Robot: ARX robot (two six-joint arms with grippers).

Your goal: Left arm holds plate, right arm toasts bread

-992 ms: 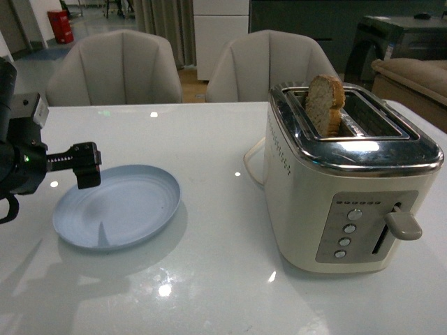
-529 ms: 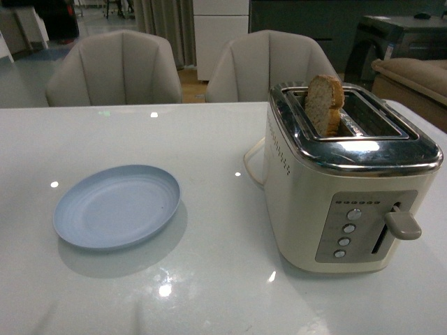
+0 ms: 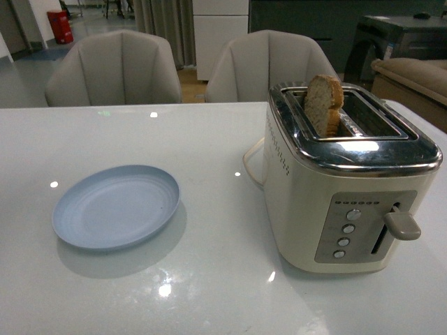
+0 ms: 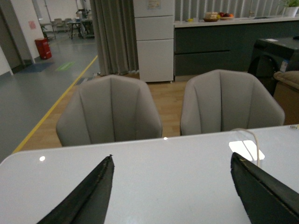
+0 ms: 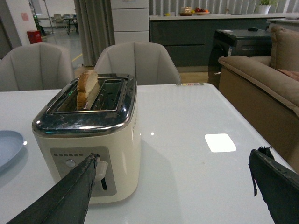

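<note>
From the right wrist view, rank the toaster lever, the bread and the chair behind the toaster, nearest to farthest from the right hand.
1. Toaster lever, on the toaster's front face, beside one finger of the open right hand.
2. Bread, standing in the slot on top.
3. Chair, beyond the table's far edge.

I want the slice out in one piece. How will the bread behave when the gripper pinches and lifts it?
The bread stands upright, leaning in the toaster slot, so it is probably fairly stiff. It looks thin and light. Its speckled crumb may crumble under a hard pinch; the darker crust is likely firmer.
</note>
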